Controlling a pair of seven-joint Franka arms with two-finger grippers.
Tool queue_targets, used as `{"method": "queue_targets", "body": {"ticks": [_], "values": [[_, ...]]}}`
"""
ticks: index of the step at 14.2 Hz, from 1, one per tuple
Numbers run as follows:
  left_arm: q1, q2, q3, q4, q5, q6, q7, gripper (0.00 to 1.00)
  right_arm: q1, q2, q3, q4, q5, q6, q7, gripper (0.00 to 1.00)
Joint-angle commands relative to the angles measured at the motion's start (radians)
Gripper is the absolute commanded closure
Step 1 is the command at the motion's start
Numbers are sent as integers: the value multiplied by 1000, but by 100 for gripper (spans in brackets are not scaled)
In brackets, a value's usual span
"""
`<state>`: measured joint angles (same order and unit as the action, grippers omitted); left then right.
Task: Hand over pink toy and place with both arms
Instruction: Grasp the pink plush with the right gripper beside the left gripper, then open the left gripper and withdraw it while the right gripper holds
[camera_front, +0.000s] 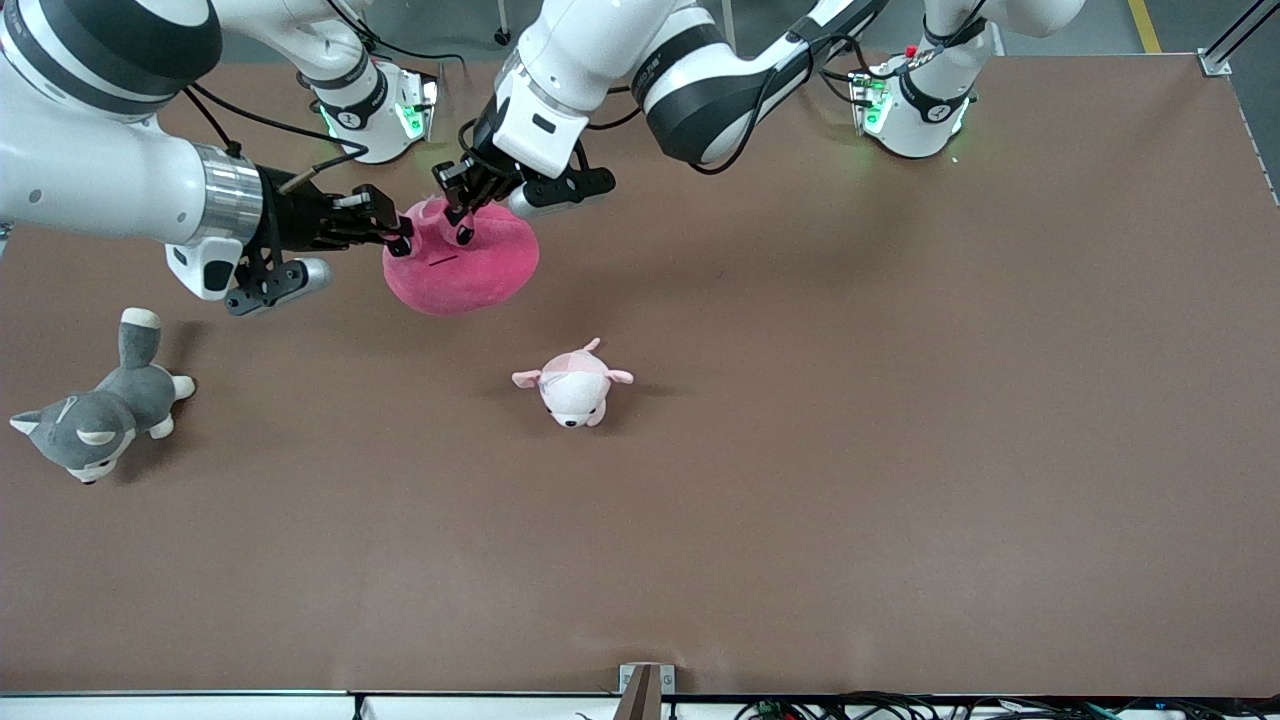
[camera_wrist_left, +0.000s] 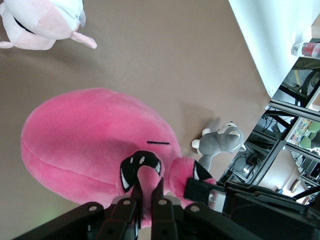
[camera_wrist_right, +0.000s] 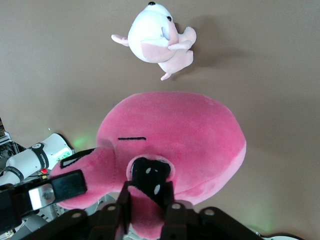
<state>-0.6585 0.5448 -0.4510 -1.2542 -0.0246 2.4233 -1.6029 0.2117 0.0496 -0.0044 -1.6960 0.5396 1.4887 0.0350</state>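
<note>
Both grippers (camera_front: 462, 222) (camera_front: 400, 236) pinching pink toy (camera_front: 462, 268) aloft

Both grippers crowd one spot over the table (camera_front: 900, 450) toward the right arm's end: the left gripper (camera_front: 458, 218) and right gripper (camera_front: 400, 237) each pinch the pink toy (camera_front: 462, 270), leaving no gap between them. Nearer the front camera, the pale pink-and-white plush (camera_front: 573, 385) and grey-and-white dog (camera_front: 100, 410) lie well apart, with bare passage between them
</note>
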Motion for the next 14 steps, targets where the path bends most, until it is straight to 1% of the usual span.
{"method": "queue_targets", "body": {"ticks": [1,3,4,5,6,8,10,12,14], "values": [[-12,11,8,29,-12,7,-11,97,11,-1,-8,2,-16,-13,11,97],[-10,11,8,29,-12,7,-9,97,5,-1,-8,4,-16,-16,14,98],[-7,9,8,27,-12,7,-8,88,6,-1,-8,6,-16,-16,28,98],[-6,6,9,24,-11,7,-12,48,9,-1,-8,9,-15,-27,52,99],[-3,0,9,22,0,-1,-5,0,9,-1,-8,10,-15,-39,69,99],[2,-8,11,22,2,-13,-9,0,9,-2,-8,12,-15,-47,69,100],[5,-41,70,7,34,-61,-9,0,0,-7,-17,13,-16,-67,66,100],[16,-81,113,9,77,-194,4,0,-47,-7,-17,15,-21,-76,60,100],[65,-115,127,6,118,-333,65,0,-107,-5,-17,13,-23,-76,46,100]]}}
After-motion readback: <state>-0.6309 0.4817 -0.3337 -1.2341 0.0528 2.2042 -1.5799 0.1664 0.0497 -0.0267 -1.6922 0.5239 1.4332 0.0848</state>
